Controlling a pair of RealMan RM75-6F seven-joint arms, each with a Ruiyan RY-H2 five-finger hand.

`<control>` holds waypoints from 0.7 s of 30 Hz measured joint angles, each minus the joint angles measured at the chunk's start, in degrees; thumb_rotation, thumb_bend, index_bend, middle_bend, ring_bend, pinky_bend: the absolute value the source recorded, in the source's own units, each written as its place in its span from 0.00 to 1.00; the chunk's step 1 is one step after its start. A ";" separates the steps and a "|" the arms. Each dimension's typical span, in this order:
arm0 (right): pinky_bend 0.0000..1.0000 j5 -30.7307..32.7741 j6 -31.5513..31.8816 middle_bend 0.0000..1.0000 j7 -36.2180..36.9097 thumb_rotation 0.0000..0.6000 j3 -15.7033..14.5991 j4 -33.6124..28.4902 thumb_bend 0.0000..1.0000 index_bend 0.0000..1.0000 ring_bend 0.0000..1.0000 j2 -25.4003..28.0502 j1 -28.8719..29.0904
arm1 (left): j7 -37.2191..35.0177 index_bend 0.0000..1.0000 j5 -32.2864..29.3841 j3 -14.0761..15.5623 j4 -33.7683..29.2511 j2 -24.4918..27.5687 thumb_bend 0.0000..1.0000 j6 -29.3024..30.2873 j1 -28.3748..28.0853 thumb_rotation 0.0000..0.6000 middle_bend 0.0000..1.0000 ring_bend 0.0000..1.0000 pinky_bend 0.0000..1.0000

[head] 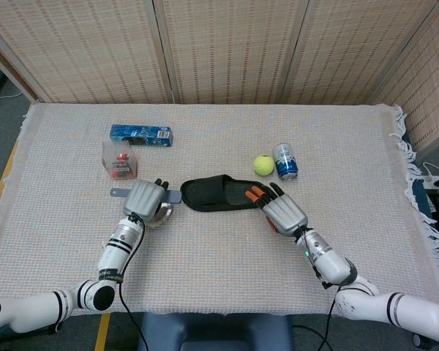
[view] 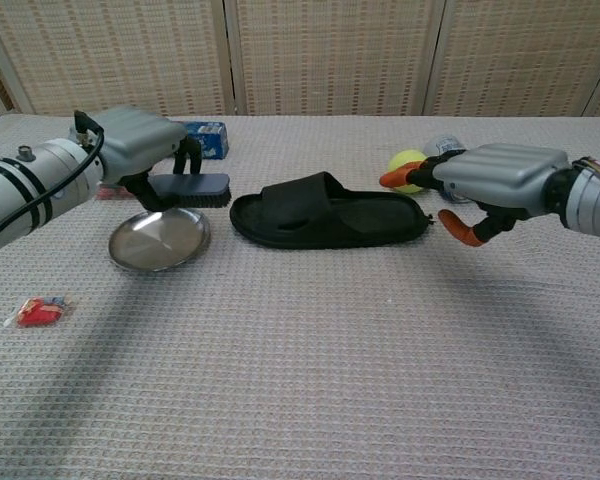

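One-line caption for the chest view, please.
Left hand holds a brush above a metal plate; right hand hovers open beside a black slipper.

I work in what looks like a robot test area rather than anyone's home: my table (head: 205,278) is draped in a pale woven cloth with a fringe at one end, and woven-cane screen panels (head: 227,51) wall it off behind. The things laid out are an unrelated mix (a black slipper (view: 325,212), a tennis ball (head: 263,165), a drink can (head: 284,161), a blue snack box (head: 140,134), a metal plate (view: 160,239)). Grey floor and loose cables show beyond the table's edges.
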 measured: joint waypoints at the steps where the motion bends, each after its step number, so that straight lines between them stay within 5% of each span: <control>1: 0.00 1.57 -0.83 0.00 -1.39 1.00 0.04 0.91 0.75 0.00 0.00 -1.10 1.18 | 0.17 0.42 -0.45 -0.13 0.03 -0.25 0.40 0.10 -0.39 1.00 0.47 0.86 1.00; 21: 0.00 19.57 -1.94 0.00 -13.42 1.00 -6.70 6.43 0.75 0.00 0.00 -7.61 9.91 | 1.10 0.41 -2.64 -1.53 7.75 -11.23 0.41 1.12 -9.05 1.00 0.46 0.86 1.00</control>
